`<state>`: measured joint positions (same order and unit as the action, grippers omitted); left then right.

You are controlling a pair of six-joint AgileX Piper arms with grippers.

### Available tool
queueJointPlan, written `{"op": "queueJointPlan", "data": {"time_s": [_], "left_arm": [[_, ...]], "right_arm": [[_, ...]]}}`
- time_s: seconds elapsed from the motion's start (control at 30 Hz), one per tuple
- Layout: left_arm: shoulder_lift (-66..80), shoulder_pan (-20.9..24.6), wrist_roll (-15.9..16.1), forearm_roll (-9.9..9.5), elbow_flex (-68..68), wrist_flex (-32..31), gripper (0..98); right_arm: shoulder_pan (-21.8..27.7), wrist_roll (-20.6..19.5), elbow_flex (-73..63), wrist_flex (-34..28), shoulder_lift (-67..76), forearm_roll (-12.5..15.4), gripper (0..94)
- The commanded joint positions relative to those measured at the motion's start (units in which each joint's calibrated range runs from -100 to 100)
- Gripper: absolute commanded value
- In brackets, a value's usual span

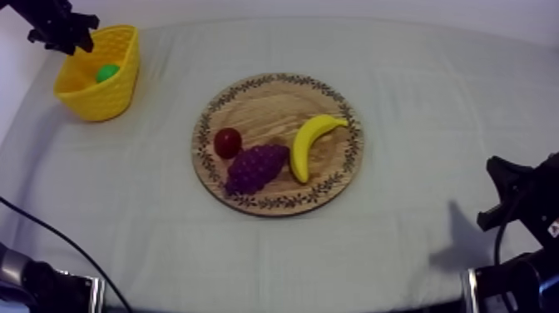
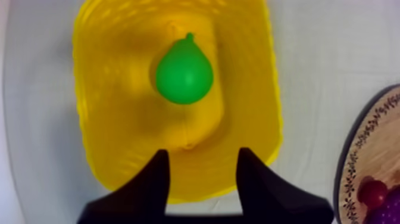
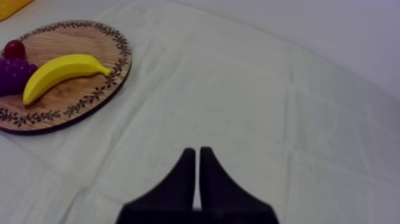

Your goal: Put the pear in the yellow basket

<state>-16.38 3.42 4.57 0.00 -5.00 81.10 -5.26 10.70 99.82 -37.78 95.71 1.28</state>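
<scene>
The pear (image 2: 184,71) lay inside the basket (image 1: 100,96), on its floor and near the middle, with the small stem end pointing away from the left claw (image 2: 203,161). This claw hung just above the basket's near rim. Its two fingers stood wide apart and there was nothing between them. The right claw (image 3: 197,150) rested low at its own side of the table (image 1: 416,100), well apart from the board (image 1: 274,100). Its fingers lay together as a narrow wedge and held nothing. On the board there were the banana (image 1: 309,143), the grapes (image 1: 254,166) and the small red fruit (image 1: 227,142), and no pear.

Judging from this, the pear was where the task wanted it, and I think only the drawing back of the left arm was left.

The pear looked like a smooth toy, so it was probably light, stiff and not fragile, but a little slippery. Its round shape could let it roll. If it had to be taken again, I would close the fingers across the wide belly. The thin stem end seemed a poor place, because the fingers could slide off it.
</scene>
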Motion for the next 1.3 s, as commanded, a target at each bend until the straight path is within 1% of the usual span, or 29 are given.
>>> {"op": "queueJointPlan", "data": {"time_s": [0.0,0.1,0.43,0.67,0.83,0.97,1.1,1.2,1.27], "left_arm": [[6.5,-0.3,0.5,-0.21,3.3,-2.7,33.8],[12.0,-0.7,1.1,-0.31,7.1,-5.3,29.4],[29.2,-1.0,3.6,0.01,20.2,-11.7,21.7],[42.6,-1.6,5.0,0.24,32.5,-17.4,15.2],[53.4,-2.2,4.7,0.07,42.6,-22.7,9.3],[62.0,-2.8,4.6,-0.04,51.4,-26.8,2.7],[70.2,-3.0,4.5,-0.10,60.5,-29.8,0.7],[75.8,-2.6,4.0,-0.11,66.0,-30.8,0.2],[79.9,-2.3,4.3,0.01,69.5,-31.1,0.1]], "right_arm": [[0.0,0.0,0.0,0.0,0.0,0.0,0.4],[0.0,0.0,0.0,0.0,0.0,0.0,0.4],[0.0,0.0,0.0,0.0,0.0,0.0,0.4],[0.0,0.0,0.0,0.0,0.0,0.0,0.4],[0.0,0.0,0.0,0.0,0.0,0.0,0.4],[0.0,0.0,0.0,0.0,0.0,0.0,0.4],[0.0,0.0,0.0,0.0,0.0,0.0,0.4],[0.0,0.0,0.0,0.0,0.0,0.0,0.4],[0.0,0.0,0.0,0.0,0.0,0.0,0.4]]}}
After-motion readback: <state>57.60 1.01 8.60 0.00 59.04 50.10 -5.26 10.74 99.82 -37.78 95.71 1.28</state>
